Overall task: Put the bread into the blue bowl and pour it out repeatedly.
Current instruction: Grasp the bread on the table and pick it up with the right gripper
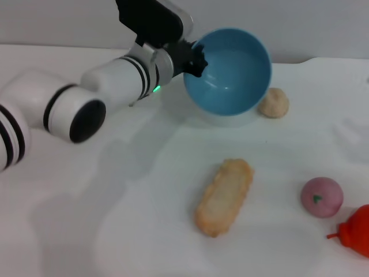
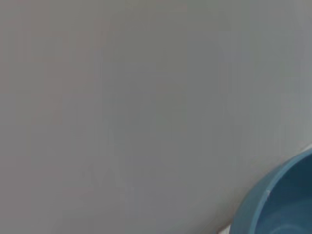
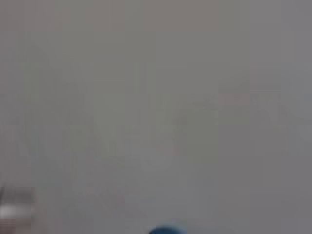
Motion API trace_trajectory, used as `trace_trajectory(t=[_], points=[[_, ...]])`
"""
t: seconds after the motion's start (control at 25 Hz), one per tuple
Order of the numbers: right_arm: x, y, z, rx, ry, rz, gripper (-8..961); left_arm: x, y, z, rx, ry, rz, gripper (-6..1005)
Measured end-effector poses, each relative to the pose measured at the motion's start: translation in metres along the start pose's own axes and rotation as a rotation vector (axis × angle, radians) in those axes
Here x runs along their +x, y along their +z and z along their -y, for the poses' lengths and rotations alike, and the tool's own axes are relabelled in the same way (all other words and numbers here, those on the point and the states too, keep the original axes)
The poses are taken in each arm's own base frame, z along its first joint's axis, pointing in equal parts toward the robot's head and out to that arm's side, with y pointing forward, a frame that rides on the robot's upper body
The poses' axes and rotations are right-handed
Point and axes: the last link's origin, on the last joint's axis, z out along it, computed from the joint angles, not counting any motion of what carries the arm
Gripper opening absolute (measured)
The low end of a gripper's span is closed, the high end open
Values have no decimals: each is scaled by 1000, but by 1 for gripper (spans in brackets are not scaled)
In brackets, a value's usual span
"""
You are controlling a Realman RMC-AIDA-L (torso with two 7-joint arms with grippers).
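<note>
My left gripper point(image 1: 196, 59) is shut on the left rim of the blue bowl point(image 1: 230, 75) and holds it above the table at the back. The bowl is tipped on its side with its opening towards me, and its inside is empty. Part of its rim also shows in the left wrist view point(image 2: 282, 200). The bread point(image 1: 225, 196) lies on the white table in front of the bowl, pale tan side up, apart from the bowl. My right gripper is out of view.
A small round beige bun point(image 1: 274, 103) sits just right of the bowl. A pink round toy fruit point(image 1: 322, 197) and a red toy point(image 1: 357, 231) lie at the right front. My left arm point(image 1: 69, 109) spans the left side of the table.
</note>
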Motion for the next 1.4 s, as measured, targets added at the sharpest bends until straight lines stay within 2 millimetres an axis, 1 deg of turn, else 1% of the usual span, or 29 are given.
trace_trajectory(t=[0.08, 0.2, 0.36, 0.48, 0.56, 0.6, 0.64, 0.8, 0.92, 1.0, 1.08, 1.16, 1.24, 1.28, 1.4], points=[[1, 13, -4, -41, -42, -58, 535, 2, 1, 4, -6, -37, 61, -1], [2, 35, -13, -122, -87, -173, 532, 5, -1, 4, -29, -68, 134, -1], [-2, 60, -26, -214, -196, -338, 527, 9, -7, 14, -44, -165, 249, -1], [-9, 75, -41, -286, -312, -423, 524, 8, -13, 22, -54, -247, 332, -1], [-13, 83, -52, -333, -368, -484, 521, 7, -14, 25, -55, -272, 352, -1], [-13, 87, -57, -359, -400, -525, 520, 6, -17, 31, -49, -308, 365, -1], [-15, 91, -62, -382, -435, -561, 519, 2, -22, 42, -38, -391, 387, -2], [-12, 100, -78, -465, -575, -696, 514, -7, -30, 52, -45, -499, 426, -2], [-8, 105, -87, -493, -668, -778, 511, -12, -36, 59, -46, -556, 447, -2], [-3, 108, -92, -486, -728, -866, 509, -13, -36, 60, -46, -565, 451, -2], [2, 112, -96, -442, -778, -976, 506, -14, -37, 59, -49, -569, 453, -2], [8, 116, -99, -411, -844, -1076, 504, -11, -36, 58, -57, -578, 444, -2], [15, 120, -105, -423, -917, -1133, 502, -8, -36, 57, -64, -583, 435, -2], [17, 122, -107, -432, -954, -1151, 500, -4, -36, 55, -76, -588, 417, -2], [24, 128, -117, -468, -1037, -1182, 497, -2, -38, 54, -82, -598, 405, -2]])
